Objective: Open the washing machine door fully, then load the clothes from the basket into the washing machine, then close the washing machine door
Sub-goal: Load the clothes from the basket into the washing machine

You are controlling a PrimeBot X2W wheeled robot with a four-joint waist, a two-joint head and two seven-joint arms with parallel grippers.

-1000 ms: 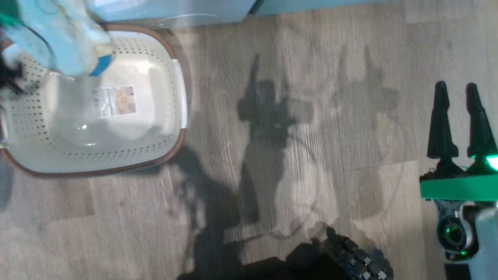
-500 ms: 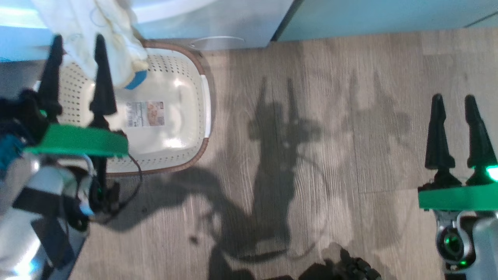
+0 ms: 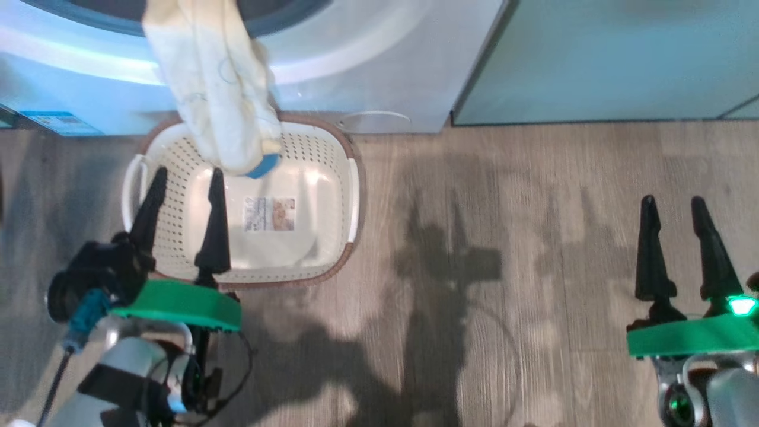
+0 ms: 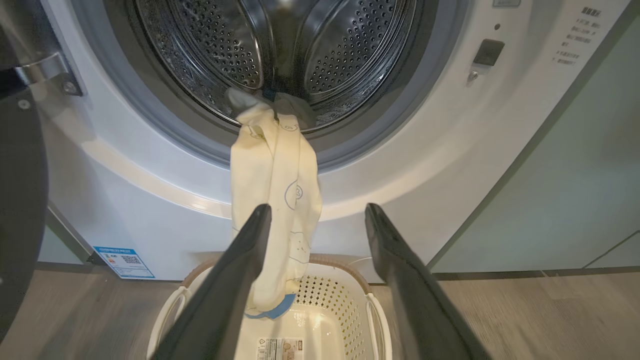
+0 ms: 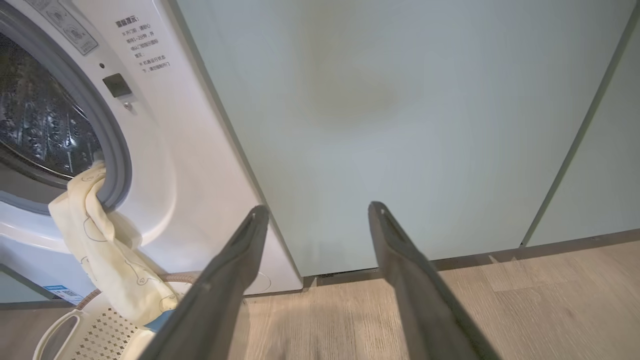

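The clothes [image 3: 219,95], pale cream with a blue trim at the lower end, hang from the lip of the open washing machine [image 3: 385,59] down into the basket [image 3: 317,148]. In the left wrist view the clothes [image 4: 275,195] drape over the grey gasket below the steel drum [image 4: 280,45], and the black washing machine door [image 4: 15,210] stands swung open at the left edge. My left gripper [image 3: 187,173] is open over the basket's near side, just short of the clothes and holding nothing. My right gripper [image 3: 672,200] is open and empty, far to the right over the floor.
Pale teal cabinet doors [image 5: 400,125] stand right of the washer. The floor [image 3: 474,237] is wood-look planks, with my arms' shadows on it. The basket [image 4: 325,262] sits against the washer's front, with only a label sticker [image 3: 270,214] showing on its bottom.
The head camera has tilted up, bringing the washer front into view. My left gripper, open throughout, has come back from the hanging clothes toward the basket's near side. The right gripper has shifted slightly.
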